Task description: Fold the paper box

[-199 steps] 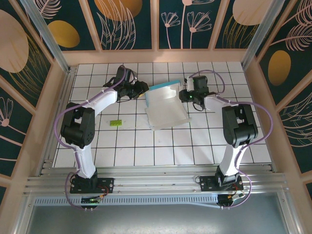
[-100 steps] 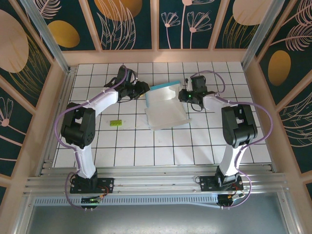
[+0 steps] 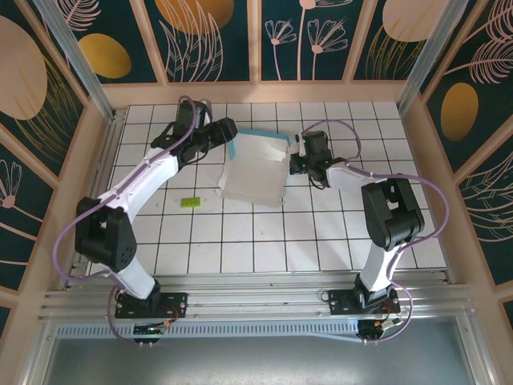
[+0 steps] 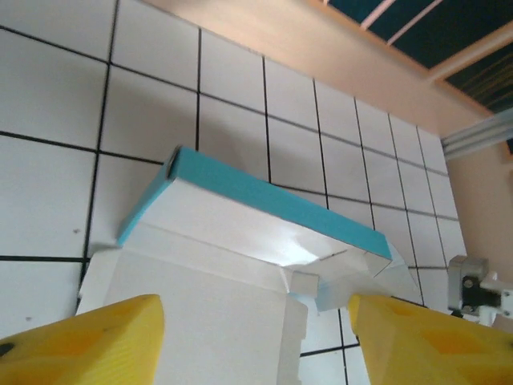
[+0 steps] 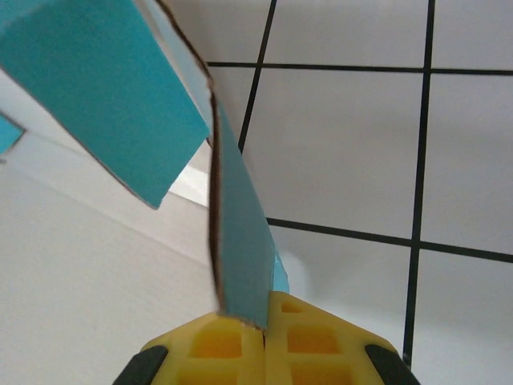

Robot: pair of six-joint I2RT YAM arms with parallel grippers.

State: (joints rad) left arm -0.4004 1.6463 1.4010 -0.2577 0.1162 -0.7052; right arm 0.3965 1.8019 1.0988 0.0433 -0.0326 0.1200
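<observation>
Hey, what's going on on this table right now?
Two robot arms are working on a paper box in the middle of the tiled table. The right gripper is shut on a teal flap at the box's right side. The left gripper is open by the box's far left corner, fingers spread, gripping nothing. The box is only partly folded. A small lime-green block lies apart, to its left.

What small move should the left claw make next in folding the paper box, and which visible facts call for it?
Probably lower the left claw onto the left edge of the paper box and close. It hovers open above the far-left corner, while the right claw pinches the teal right wall.
</observation>
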